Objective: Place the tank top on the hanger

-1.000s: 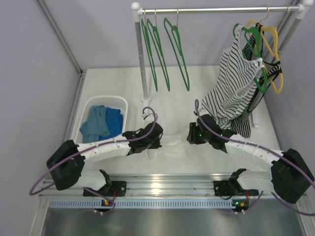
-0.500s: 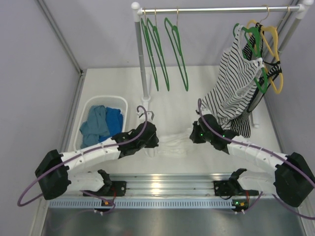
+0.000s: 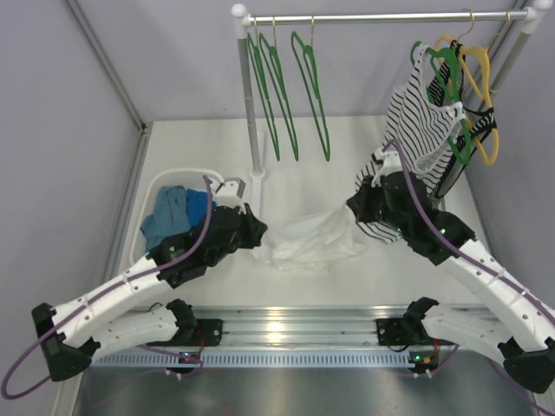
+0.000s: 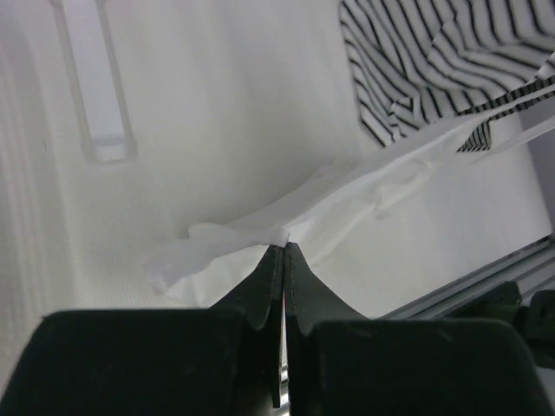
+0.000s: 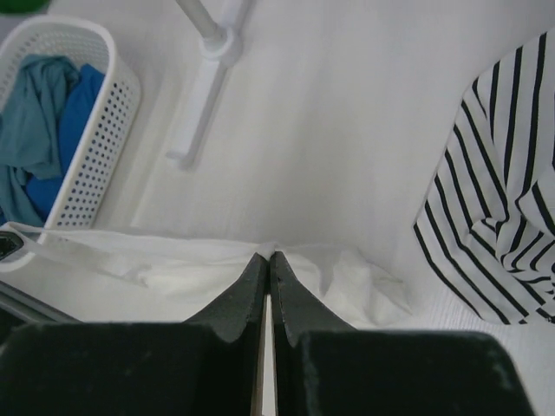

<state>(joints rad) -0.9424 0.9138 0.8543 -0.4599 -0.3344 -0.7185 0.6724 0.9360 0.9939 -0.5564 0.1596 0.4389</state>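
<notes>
The white tank top hangs stretched between my two grippers above the table. My left gripper is shut on its left edge; the left wrist view shows the fabric pinched at my fingertips. My right gripper is shut on its right edge, with fabric bunched at the tips. Three green hangers hang empty on the left part of the rail, well beyond the top.
A striped top hangs at the rail's right with a green and a yellow hanger, close behind my right arm. A white basket of blue clothes sits at the left. The rack's post stands mid-table.
Both arms have risen and moved back and apart, lifting the tank top off the table so it now sags between them.
</notes>
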